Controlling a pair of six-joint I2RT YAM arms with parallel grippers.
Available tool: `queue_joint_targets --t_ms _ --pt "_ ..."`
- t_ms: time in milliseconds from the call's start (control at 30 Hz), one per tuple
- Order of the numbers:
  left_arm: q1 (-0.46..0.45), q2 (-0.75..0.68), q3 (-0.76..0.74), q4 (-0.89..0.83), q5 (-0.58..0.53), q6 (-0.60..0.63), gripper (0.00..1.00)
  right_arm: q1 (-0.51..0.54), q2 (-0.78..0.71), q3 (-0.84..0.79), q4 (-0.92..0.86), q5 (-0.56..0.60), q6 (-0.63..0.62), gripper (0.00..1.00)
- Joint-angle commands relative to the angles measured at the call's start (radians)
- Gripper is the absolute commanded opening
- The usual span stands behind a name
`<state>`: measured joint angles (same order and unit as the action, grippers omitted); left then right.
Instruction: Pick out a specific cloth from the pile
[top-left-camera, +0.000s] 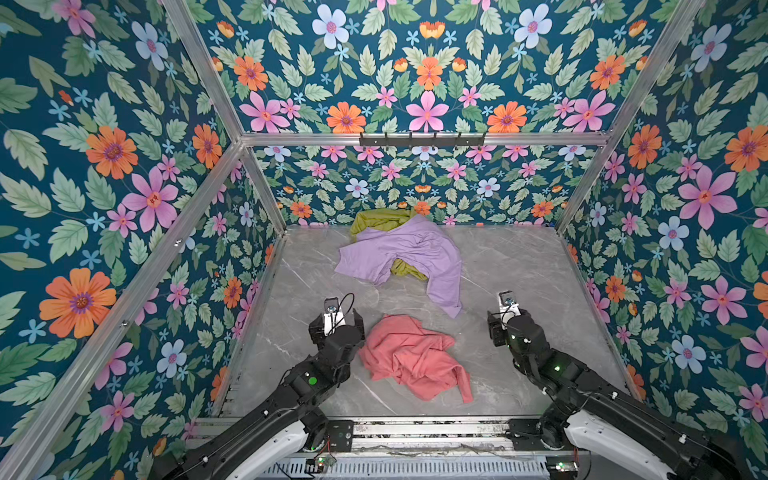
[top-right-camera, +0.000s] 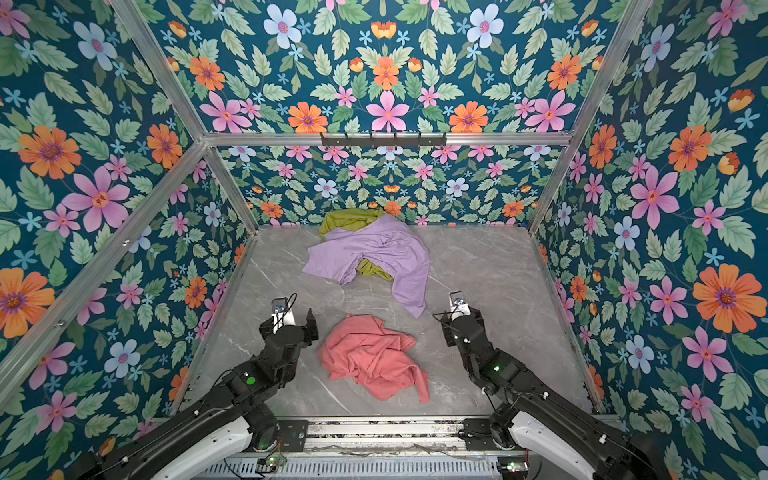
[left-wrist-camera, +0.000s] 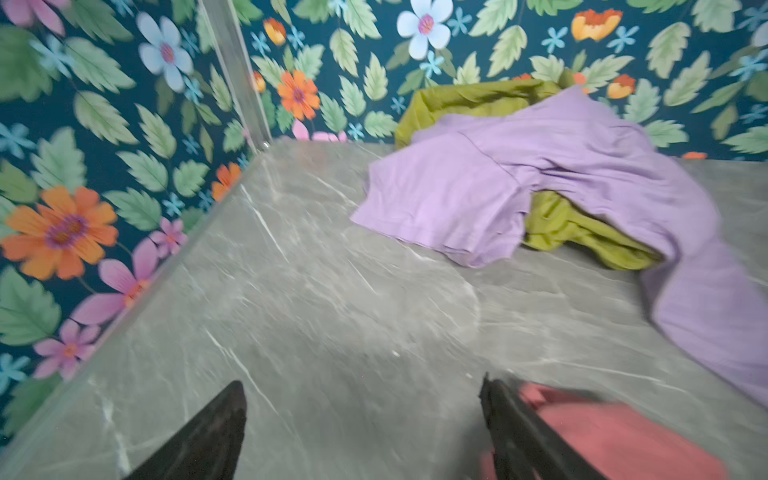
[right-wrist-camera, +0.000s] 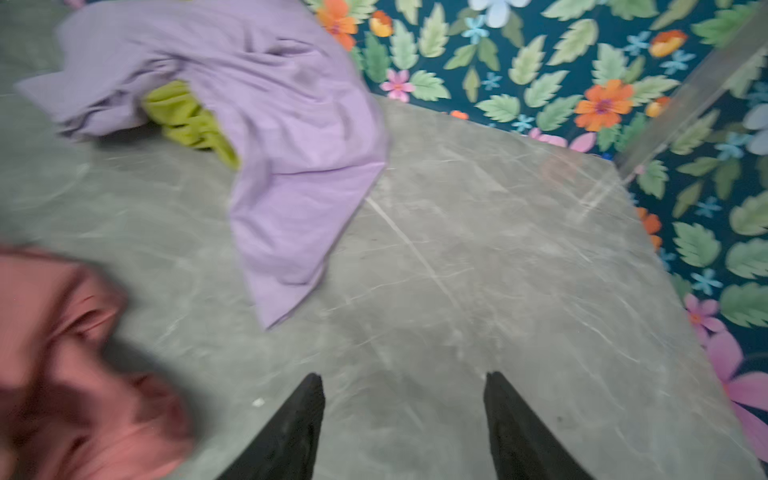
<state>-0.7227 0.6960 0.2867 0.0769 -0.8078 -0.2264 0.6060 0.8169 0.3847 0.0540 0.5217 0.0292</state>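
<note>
Salmon-pink cloth crumpled on near tabletop, apart from lilac cloth and olive-green cloth. Left gripper jaws spread, just beside cloth; right gripper jaws spread, empty. Risk: near jaw tip snags cloth fold, drags it.

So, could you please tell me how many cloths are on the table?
3. The salmon-pink cloth lies alone near the front; the lilac cloth is draped over the olive-green cloth at the back. More could be hidden beneath.
</note>
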Motion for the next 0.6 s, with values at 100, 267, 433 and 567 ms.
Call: queue_joint_targets --t_ms 100,267,433,567 --pt "0.349 0.184 -0.096 0.514 0.119 0.188 0.87 -0.19 0.082 -0.155 0.453 0.023 -0.151 0.7" --pt "0.477 0.488 -0.059 0.725 0.155 0.25 0.85 -0.383 0.124 -0.235 0.627 -0.196 -0.11 0.69" --pt "0.518 0.702 -0.004 0.898 0.257 0.288 0.83 -0.397 0.231 -0.255 0.767 -0.233 -0.146 0.7" --pt "0.559 0.797 0.041 0.98 0.359 0.274 0.8 -0.417 0.365 -0.231 0.885 -0.221 -0.146 0.69"
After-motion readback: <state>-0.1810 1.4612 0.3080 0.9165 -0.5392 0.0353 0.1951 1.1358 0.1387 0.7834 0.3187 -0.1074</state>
